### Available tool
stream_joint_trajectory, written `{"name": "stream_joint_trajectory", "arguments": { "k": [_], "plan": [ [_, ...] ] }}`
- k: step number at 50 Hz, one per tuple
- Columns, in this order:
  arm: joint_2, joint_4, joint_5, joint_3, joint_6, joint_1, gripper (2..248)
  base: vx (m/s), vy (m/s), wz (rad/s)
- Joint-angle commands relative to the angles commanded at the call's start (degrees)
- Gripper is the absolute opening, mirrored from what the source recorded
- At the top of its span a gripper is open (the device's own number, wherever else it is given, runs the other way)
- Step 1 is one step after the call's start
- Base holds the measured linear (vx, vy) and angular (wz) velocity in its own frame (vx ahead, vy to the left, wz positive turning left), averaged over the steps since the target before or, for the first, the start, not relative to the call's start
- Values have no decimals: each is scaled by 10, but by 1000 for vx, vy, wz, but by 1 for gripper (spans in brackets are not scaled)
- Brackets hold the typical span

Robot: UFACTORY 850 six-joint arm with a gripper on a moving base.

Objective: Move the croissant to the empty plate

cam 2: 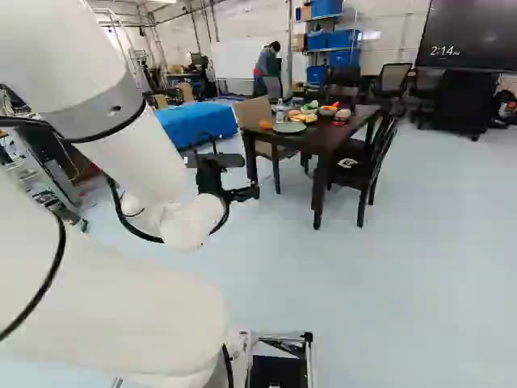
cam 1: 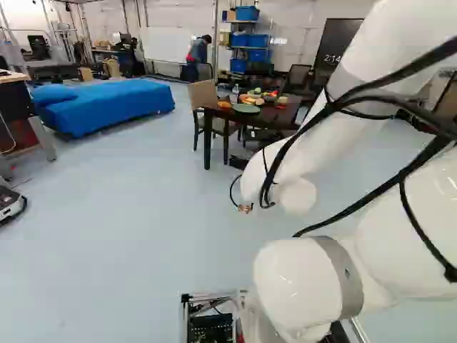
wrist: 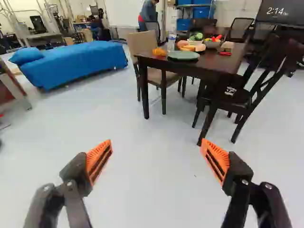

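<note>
In the right base view my gripper (cam 2: 249, 176) is held out at the arm's end, well short of the dark table (cam 2: 327, 139). The wrist view shows the gripper (wrist: 156, 143) open, its orange pads wide apart with only floor between them. Ahead, near the table's close edge, lies a green plate (wrist: 183, 55) with nothing visible on it. Bread-like pieces (wrist: 194, 48) lie just behind it, and a brown one (wrist: 228, 45) is farther along the table. Which piece is the croissant I cannot tell at this distance.
The table also holds an orange item (wrist: 159, 51), a bottle (wrist: 172, 41), a bowl (wrist: 212, 44) and a red item (wrist: 224, 53). A beige chair (wrist: 146, 42) and dark chairs (wrist: 237, 97) surround it. A blue-covered couch (wrist: 78, 61) stands aside.
</note>
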Motion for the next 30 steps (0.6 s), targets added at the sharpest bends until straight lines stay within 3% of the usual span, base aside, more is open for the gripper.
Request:
{"name": "stream_joint_trajectory", "arguments": {
  "k": [30],
  "plan": [
    [0, 0, 0, 0, 0, 0, 247, 36, 2, -1]
  ]
}}
